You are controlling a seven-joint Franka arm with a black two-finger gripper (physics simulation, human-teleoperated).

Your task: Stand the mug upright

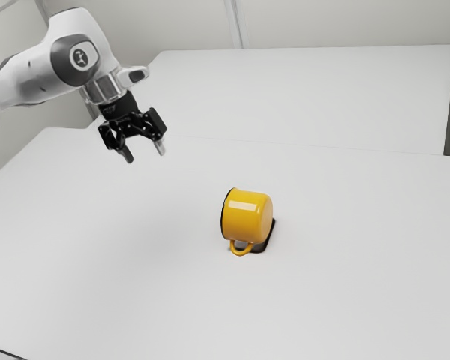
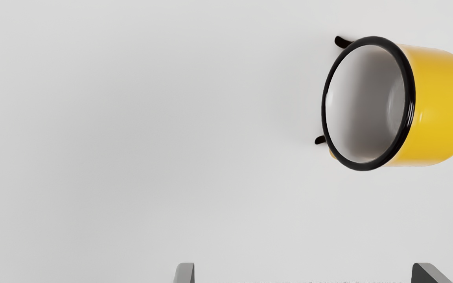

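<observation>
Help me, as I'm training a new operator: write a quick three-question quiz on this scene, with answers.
1. True or false: the yellow mug lies on its side.
2. The fingers are: A) shut on the mug; B) open and clear of the mug; C) inside the mug.
3. Fill in the blank: the mug's rim is ____ in colour.

Key: 1. true; 2. B; 3. black

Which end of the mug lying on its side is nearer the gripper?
The open end of the yellow mug: its black rim is on the side toward the gripper, whereas the closed yellow base is farther away.
</observation>
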